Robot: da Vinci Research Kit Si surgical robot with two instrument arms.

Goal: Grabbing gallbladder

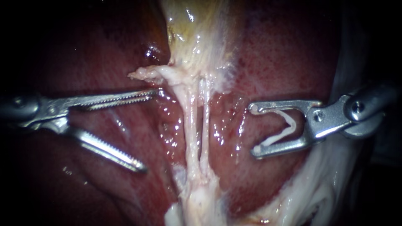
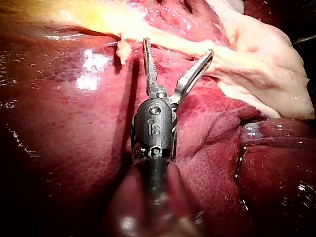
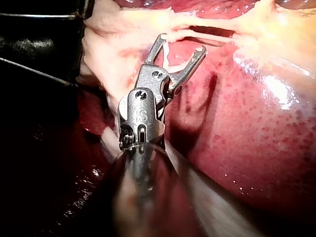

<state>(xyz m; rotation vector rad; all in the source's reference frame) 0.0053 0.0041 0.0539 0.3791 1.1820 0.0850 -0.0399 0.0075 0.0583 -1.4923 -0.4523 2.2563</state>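
Observation:
The pale yellow gallbladder (image 1: 197, 33) hangs at the top centre, and two thin tubes (image 1: 188, 121) run down from its neck over the red liver (image 1: 104, 50). My left instrument (image 1: 150, 130) has its serrated jaws wide open left of the tubes. Its upper jaw tip lies just under a pale tissue flap (image 1: 144, 74) at the gallbladder's neck, holding nothing. In the left wrist view the same jaws (image 2: 177, 48) gape just short of the yellow gallbladder (image 2: 113, 19). My right instrument (image 1: 254, 129) stands right of the tubes, its jaws set around a white V-shaped clip (image 1: 289, 127).
White fatty tissue (image 1: 326, 184) lines the lower right edge of the liver. A pale stump (image 1: 197, 201) gathers both tubes at the bottom centre. In the right wrist view a dark rim (image 3: 39, 44) lies beside my right instrument (image 3: 181, 43) and its clip (image 3: 166, 55).

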